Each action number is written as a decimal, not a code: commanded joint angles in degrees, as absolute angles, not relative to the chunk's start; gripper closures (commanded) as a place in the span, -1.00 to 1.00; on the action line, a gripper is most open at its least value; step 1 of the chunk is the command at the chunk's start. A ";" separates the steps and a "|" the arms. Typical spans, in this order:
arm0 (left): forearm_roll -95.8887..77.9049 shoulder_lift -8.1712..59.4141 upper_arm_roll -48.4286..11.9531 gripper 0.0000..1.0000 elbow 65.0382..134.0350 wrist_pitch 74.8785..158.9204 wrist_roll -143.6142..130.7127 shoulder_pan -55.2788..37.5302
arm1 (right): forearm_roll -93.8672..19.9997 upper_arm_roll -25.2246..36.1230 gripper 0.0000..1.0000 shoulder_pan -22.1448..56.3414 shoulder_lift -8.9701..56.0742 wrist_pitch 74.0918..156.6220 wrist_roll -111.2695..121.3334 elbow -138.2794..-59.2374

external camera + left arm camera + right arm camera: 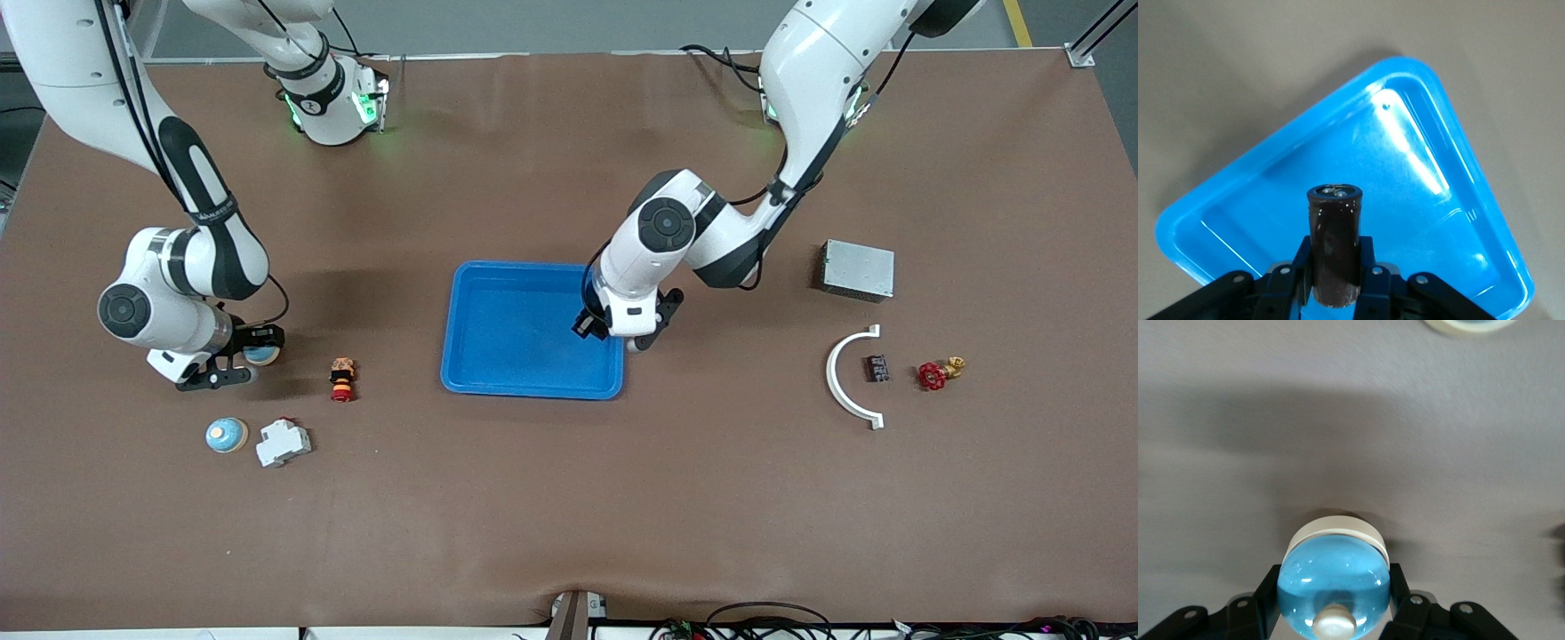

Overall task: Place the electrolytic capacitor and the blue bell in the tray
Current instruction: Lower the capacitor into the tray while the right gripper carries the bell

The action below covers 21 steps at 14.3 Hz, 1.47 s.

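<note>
— Two grippers, both loaded?
— Yes. The left gripper [1333, 283] has its jaws closed on the electrolytic capacitor [1334, 243], over the tray [498, 307].
— And the right gripper [1333, 613]?
— Its jaws grip a blue bell [1333, 583] above the worktop [569, 498] near the right arm's end. A second bell [226, 435] lies beside a white breaker [284, 442].

— Bright, even overhead light; arms cast soft shadows on the brown table [569, 498].
— Glare streaks the tray [1418, 153]; the blue bell [1333, 587] looks slightly soft.
</note>
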<state>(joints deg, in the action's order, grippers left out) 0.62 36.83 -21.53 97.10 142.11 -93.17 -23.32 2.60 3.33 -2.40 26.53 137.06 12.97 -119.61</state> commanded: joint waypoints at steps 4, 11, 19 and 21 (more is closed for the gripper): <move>1.67 40.96 -21.01 1.00 91.41 141.77 -94.04 -25.66 | 0.00 3.25 0.28 9.38 18.11 128.43 -6.19 -120.68; 2.55 42.63 -21.01 1.00 91.49 141.77 -93.95 -26.98 | -3.24 3.08 0.29 29.16 18.63 125.24 -39.61 -115.41; 2.55 44.30 -21.01 -0.99 91.67 141.50 -94.13 -26.89 | -13.09 3.16 0.29 35.41 24.69 129.98 -41.75 -111.71; 2.55 44.03 -20.92 -1.00 91.58 141.33 -93.96 -26.81 | -13.10 3.08 0.29 36.29 26.45 131.57 -41.75 -111.62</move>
<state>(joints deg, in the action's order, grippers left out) 1.14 44.14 -21.33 92.63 142.05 -93.18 -26.43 -11.83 2.30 34.55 24.47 130.68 -41.12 -112.99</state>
